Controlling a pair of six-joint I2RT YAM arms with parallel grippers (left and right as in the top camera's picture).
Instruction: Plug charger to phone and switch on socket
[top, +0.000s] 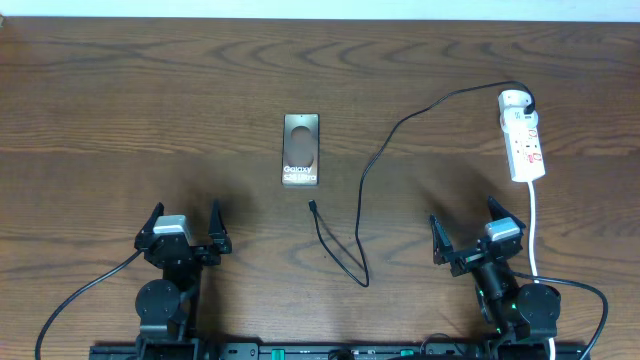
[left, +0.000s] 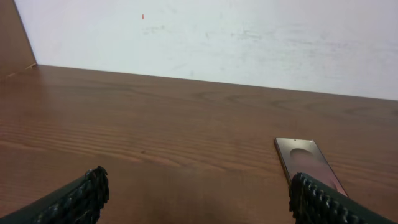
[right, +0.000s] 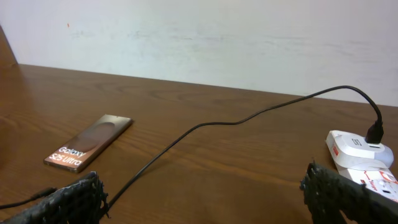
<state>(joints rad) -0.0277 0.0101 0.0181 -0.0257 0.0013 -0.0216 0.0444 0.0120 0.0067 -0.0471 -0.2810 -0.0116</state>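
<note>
Black charger (top: 359, 215) tip lies apart at 6 o'clock of phone (top: 301, 151); left gripper (top: 186, 210) and right gripper (top: 463, 212) spread, empty.

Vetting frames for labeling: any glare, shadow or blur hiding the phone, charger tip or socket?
Overhead: even light, no glare; charger connector only a few pixels; socket bright white, red markings visible. Left wrist: phone has a soft sheen, near end hidden by a gripper finger. Right wrist: phone text readable, socket partly behind a gripper finger.
</note>
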